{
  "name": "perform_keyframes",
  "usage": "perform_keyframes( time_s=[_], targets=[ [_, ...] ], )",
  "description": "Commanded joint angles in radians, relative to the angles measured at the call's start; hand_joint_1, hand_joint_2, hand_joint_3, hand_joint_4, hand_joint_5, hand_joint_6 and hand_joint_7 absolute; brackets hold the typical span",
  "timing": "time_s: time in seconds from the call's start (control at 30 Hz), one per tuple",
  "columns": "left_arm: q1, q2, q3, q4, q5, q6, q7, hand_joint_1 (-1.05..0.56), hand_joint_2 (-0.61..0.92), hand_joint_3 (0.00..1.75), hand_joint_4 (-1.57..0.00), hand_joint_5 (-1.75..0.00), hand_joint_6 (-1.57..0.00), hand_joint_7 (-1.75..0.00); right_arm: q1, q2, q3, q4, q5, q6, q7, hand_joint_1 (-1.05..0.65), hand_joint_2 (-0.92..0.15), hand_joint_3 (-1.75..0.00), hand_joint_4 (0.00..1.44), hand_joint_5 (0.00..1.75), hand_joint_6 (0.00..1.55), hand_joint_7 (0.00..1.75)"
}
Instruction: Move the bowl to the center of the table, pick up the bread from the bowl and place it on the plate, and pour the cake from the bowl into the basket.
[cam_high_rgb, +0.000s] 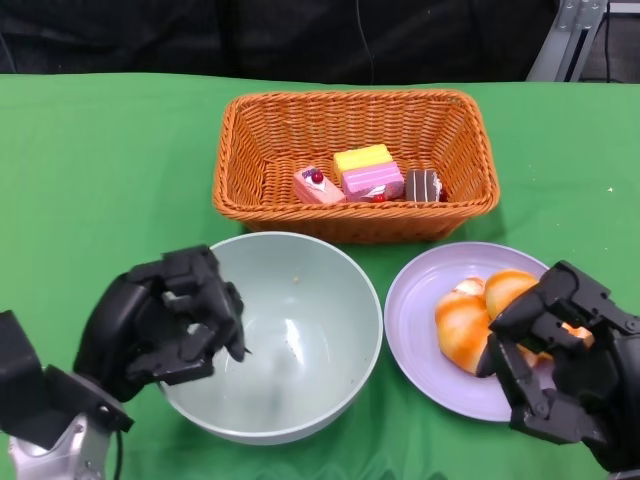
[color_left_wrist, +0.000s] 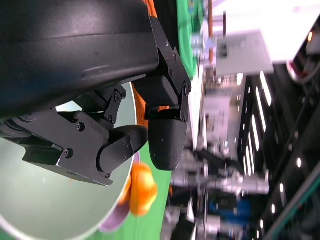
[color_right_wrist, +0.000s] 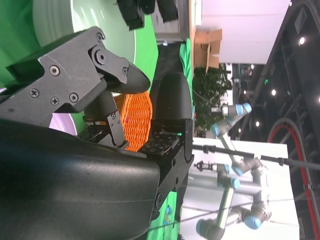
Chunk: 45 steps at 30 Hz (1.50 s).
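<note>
Looking at my feeds right now: the bowl (cam_high_rgb: 280, 335) sits pretty much mid-table, right in front of the basket (cam_high_rgb: 355, 160), and it looks empty inside apart from a few crumbs. The cake pieces (cam_high_rgb: 365, 178) are lying in the basket, and the bread (cam_high_rgb: 480, 315) is on the purple plate (cam_high_rgb: 425, 320) to the right of the bowl. So judging from how everything lies, all three parts of the job look done and what's left is basically backing off.

My left hand (cam_high_rgb: 165, 325) is above the left part of the bowl, fingers closed on nothing, so I wouldn't call that gripping the bowl. The left wrist view backs that up: the pale inside of the bowl is right under the fingers (color_left_wrist: 125, 147).

My right hand (cam_high_rgb: 560, 355) is over the right part of the plate, fingers curled in toward the bread. They're well above it, not touching, so the hand isn't pinching the bread. The wrist cam mostly shows its own fingers with the basket behind them.

The relation that matters for the next move: the bowl lies to the right of my left hand, rim under the fingers, so that hand can simply pull back left. Bread is just left of the right hand, so same deal, retreat right and up.
</note>
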Motion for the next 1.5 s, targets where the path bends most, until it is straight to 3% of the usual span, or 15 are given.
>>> perform_keyframes(
  time_s=[0.03,0.2,0.83,0.93,1.07,1.5],
  targets=[
    [0.024,0.011,-0.013,-0.060,0.009,0.054,-0.005,-0.01,0.60,1.00,-0.84,-1.59,-0.91,-1.28,-0.008,-0.020,0.005,-0.024,-0.003,0.023,0.005,-0.08,-0.47,-1.11,0.71,1.69,0.62,1.41],
    [0.018,0.015,-0.013,-0.103,0.019,0.094,0.006,-0.02,0.60,0.99,-0.80,-1.60,-0.84,-1.35,-0.019,-0.028,0.010,-0.063,0.011,0.079,0.006,-0.08,-0.49,-1.08,0.73,1.66,0.65,1.34],
    [0.003,0.011,-0.011,-0.214,0.027,0.186,0.032,-0.03,0.60,0.97,-0.85,-1.59,-0.89,-1.27,-0.047,-0.052,0.020,-0.127,-0.014,0.173,0.004,-0.14,-0.48,-1.04,0.75,1.63,0.66,1.32],
    [0.001,0.001,-0.011,-0.199,0.024,0.156,0.006,-0.04,0.57,1.05,-0.82,-1.63,-0.86,-1.31,-0.042,-0.059,0.026,-0.148,-0.009,0.199,0.013,-0.14,-0.46,-1.07,0.76,1.65,0.67,1.34],
    [0.003,0.000,-0.012,-0.200,0.024,0.163,0.002,-0.06,0.55,1.07,-0.82,-1.64,-0.85,-1.31,-0.035,-0.061,0.028,-0.156,-0.015,0.197,0.017,-0.13,-0.43,-1.14,0.76,1.66,0.66,1.36],
    [0.011,0.007,-0.025,-0.209,0.049,0.172,0.009,-0.01,0.53,1.11,-0.82,-1.66,-0.86,-1.32,-0.034,-0.060,0.029,-0.151,-0.038,0.184,0.018,-0.14,-0.48,-1.05,0.73,1.66,0.64,1.36]
  ],
)
